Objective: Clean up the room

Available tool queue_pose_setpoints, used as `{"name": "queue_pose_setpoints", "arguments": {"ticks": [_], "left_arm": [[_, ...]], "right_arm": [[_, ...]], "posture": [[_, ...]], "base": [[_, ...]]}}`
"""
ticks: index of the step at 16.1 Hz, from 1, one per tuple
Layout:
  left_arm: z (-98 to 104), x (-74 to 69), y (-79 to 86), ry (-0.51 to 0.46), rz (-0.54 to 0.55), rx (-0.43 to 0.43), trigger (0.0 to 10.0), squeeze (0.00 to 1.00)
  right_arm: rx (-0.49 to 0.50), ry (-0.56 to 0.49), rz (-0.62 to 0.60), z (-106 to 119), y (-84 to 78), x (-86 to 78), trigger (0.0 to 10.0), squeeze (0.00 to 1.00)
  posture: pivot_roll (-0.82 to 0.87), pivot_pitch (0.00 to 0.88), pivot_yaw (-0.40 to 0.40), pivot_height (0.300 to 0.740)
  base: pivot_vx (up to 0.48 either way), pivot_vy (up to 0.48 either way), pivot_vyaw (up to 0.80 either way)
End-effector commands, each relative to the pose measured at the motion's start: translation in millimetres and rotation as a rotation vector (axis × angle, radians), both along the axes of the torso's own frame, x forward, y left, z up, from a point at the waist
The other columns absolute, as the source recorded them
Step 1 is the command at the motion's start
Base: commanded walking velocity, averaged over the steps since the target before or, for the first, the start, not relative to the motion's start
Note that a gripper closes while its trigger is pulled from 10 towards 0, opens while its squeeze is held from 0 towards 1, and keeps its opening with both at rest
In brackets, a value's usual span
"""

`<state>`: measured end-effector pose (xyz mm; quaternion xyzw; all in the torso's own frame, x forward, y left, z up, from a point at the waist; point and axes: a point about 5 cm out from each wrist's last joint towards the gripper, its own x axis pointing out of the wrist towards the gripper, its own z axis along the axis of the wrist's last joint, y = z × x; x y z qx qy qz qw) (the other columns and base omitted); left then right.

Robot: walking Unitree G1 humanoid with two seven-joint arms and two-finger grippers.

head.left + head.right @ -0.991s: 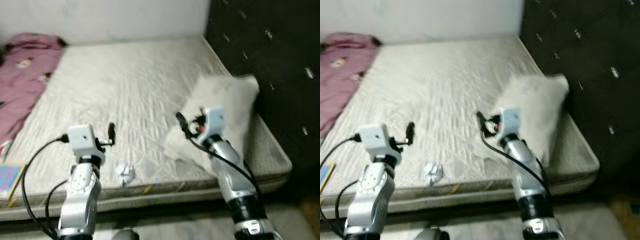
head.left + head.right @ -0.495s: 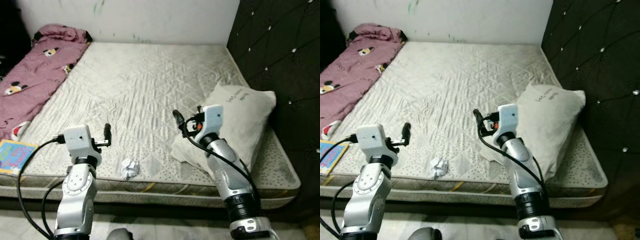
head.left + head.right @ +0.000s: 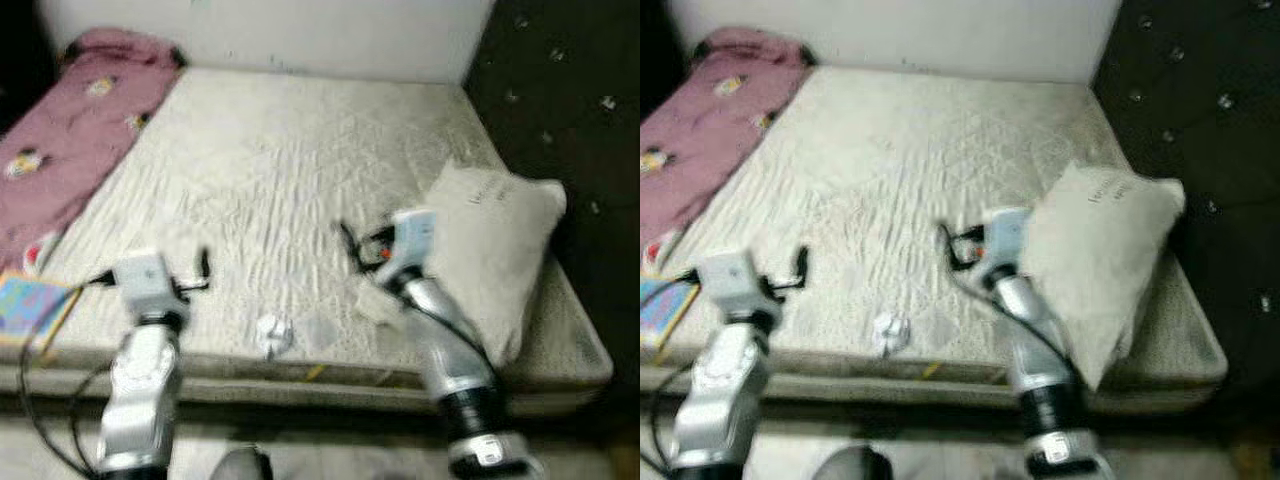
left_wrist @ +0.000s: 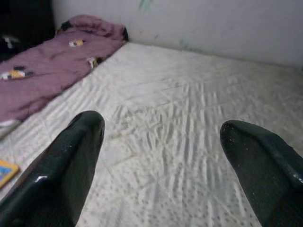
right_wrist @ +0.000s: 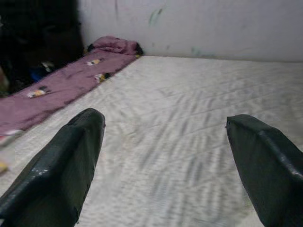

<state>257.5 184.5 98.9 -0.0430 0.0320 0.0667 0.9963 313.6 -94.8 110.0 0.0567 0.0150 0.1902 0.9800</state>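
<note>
A crumpled white paper ball lies on the pale quilted mattress near its front edge, between my two arms. My left gripper hovers over the mattress to the left of the ball, fingers open with nothing between them. To the right of the ball, my right gripper is raised above the mattress, open and empty as well. A white pillow leans against the dark headboard behind the right arm. A purple blanket lies along the mattress's left side.
A colourful book lies at the mattress's front left corner. The dark tufted headboard stands along the right, a white wall at the far end. Bare mattress stretches ahead of both grippers. The eye views are blurred.
The camera has swung and shifted, so the whole scene has moved in the picture. Both grippers stay raised and open over the mattress; the paper ball lies where it was.
</note>
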Motion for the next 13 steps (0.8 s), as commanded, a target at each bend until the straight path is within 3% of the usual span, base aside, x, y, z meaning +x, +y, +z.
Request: {"name": "queue_pose_setpoints", "arguments": {"ticks": [1, 8, 13], "left_arm": [[0.3, -0.6, -5.7, -0.002, -0.021, -0.013, 10.0, 0.00], [1.8, -0.3, -5.0, -0.020, -0.011, 0.001, 10.0, 0.00], [6.0, 1.2, -7.0, -0.044, -0.041, -0.014, 10.0, 0.00]], "right_arm": [[-0.014, 0.012, -0.029, -2.1, -11.2, 0.9, 10.0, 0.00], [-0.005, -0.001, -0.022, 0.7, -10.5, 1.5, 10.0, 0.00], [-0.016, -0.007, -0.022, 1.7, -9.8, 3.5, 10.0, 0.00]], "posture": [[-0.04, 0.000, -0.026, 0.740], [-0.04, 0.000, -0.030, 0.740], [-0.04, 0.000, -0.028, 0.740]], "base": [[0.000, 0.480, 0.00], [0.000, 0.451, 0.00], [0.000, 0.000, 0.00]]}}
